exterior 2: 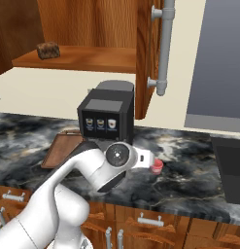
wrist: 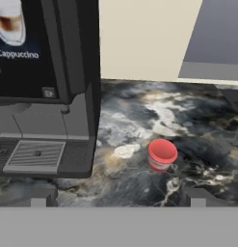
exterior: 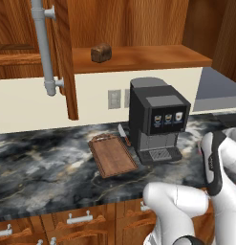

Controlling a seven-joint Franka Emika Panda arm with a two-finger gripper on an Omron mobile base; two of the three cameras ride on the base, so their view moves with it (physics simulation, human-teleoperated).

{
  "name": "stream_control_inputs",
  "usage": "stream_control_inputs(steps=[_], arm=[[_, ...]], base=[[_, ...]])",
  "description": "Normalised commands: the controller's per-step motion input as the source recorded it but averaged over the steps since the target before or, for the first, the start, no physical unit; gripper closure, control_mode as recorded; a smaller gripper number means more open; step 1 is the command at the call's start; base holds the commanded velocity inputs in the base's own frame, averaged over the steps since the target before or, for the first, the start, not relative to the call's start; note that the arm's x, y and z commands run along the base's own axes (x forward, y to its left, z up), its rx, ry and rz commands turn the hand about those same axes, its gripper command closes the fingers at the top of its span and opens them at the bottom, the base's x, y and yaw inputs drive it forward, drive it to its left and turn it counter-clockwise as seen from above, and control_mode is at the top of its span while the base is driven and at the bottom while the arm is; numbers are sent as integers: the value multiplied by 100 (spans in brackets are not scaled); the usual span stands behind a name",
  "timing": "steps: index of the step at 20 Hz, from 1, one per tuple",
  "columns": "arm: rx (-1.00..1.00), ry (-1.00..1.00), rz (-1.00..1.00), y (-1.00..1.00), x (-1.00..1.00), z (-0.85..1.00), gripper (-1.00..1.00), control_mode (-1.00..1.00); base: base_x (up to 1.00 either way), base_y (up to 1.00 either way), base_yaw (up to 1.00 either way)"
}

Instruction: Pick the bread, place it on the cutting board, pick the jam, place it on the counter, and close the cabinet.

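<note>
The bread [exterior: 101,52] [exterior 2: 48,49], a small dark brown chunk, sits on the wooden shelf inside the cabinet [exterior: 67,62], whose door stands open. Nothing lies on the reddish-brown cutting board [exterior: 112,155] [exterior 2: 60,148], which rests flat on the dark marble counter [exterior: 43,167] left of the coffee machine. The jam [wrist: 162,154] [exterior 2: 156,167], a red jar with a whitish band, stands upright on the counter right of the machine. My gripper [wrist: 118,198] is open, raised over the counter well short of the jam, with nothing between its fingers.
A black coffee machine [exterior: 157,119] [wrist: 43,87] stands close on the jam's left. The open door's long grey tube handle [exterior 2: 165,44] hangs above the counter. A small knife [exterior: 122,133] lies behind the board. Drawers with short silver handles [exterior: 79,219] run below the counter.
</note>
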Motion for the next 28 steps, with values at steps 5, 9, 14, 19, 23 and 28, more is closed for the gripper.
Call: stream_control_inputs(steps=[5,9,14,19,23,28], arm=[[0,0,0,23,0,24,-100,-100],[0,0,0,16,-10,25,-100,-100],[0,0,0,20,-12,25,-100,-100],[0,0,0,28,-7,29,-100,-100],[0,0,0,25,-18,27,-100,-100],[0,0,0,22,-21,21,-100,-100]], base=[[0,0,0],[0,0,0],[0,0,0],[0,0,0],[0,0,0],[0,0,0]])
